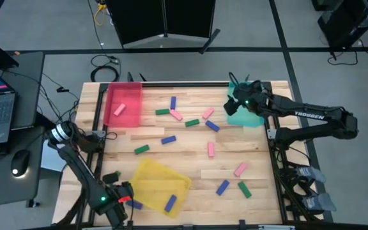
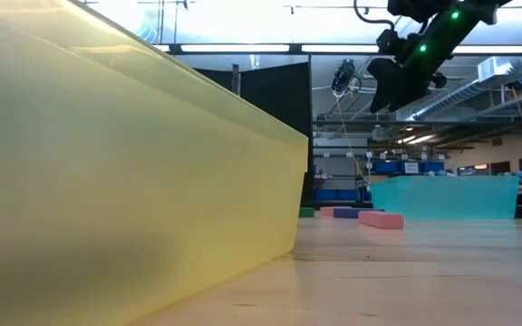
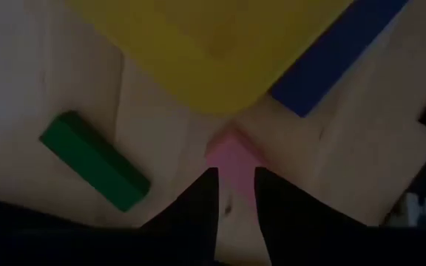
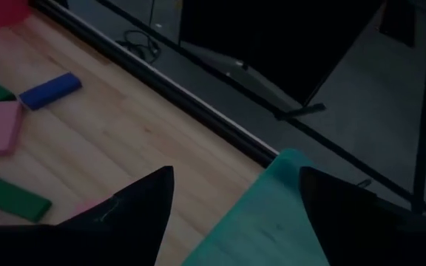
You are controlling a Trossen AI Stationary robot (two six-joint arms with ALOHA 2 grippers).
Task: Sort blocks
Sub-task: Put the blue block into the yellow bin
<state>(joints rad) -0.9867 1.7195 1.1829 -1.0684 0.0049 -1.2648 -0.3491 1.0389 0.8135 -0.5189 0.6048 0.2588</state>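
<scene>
Beside the yellow tray (image 3: 220, 44), left hand (image 3: 235, 193) fingers straddle a pink block (image 3: 231, 155), grip unclear.

Pink, green and blue blocks (image 1: 211, 149) lie on a pale wood-grain tabletop (image 1: 190, 174); trays are red (image 1: 124, 104), yellow (image 1: 159, 184) and teal (image 1: 243, 115).

Wood table (image 1: 190, 160); translucent plastic yellow tray (image 1: 152, 179).
</scene>
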